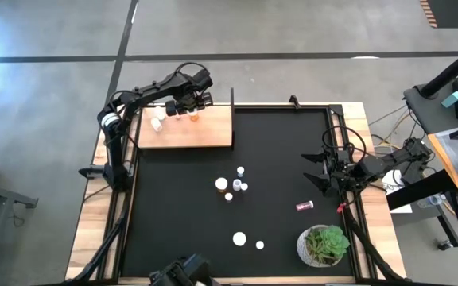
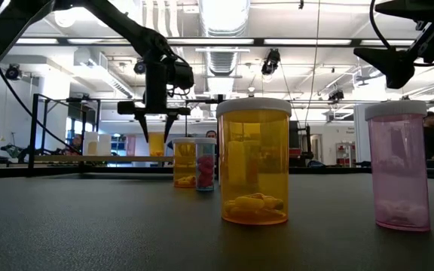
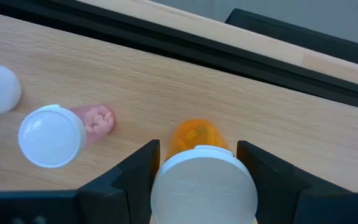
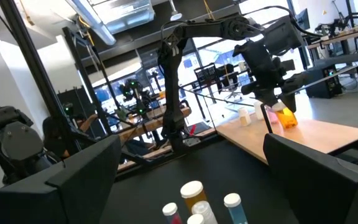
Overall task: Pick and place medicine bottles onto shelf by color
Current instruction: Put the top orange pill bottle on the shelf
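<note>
Nearest the low camera an orange bottle (image 2: 252,161) stood on the black mat (image 1: 181,214); beyond it, over the shelf (image 1: 201,131), the left gripper (image 3: 194,165) clasped a white-capped orange bottle (image 3: 201,177), while the right gripper (image 1: 312,168) waited agape off the shelf.

An orange, white-capped bottle (image 3: 197,163) stands upright on the light-wood shelf (image 1: 205,131) at upper left; other small bottles (image 1: 232,184) cluster on the mat mid-frame.
</note>
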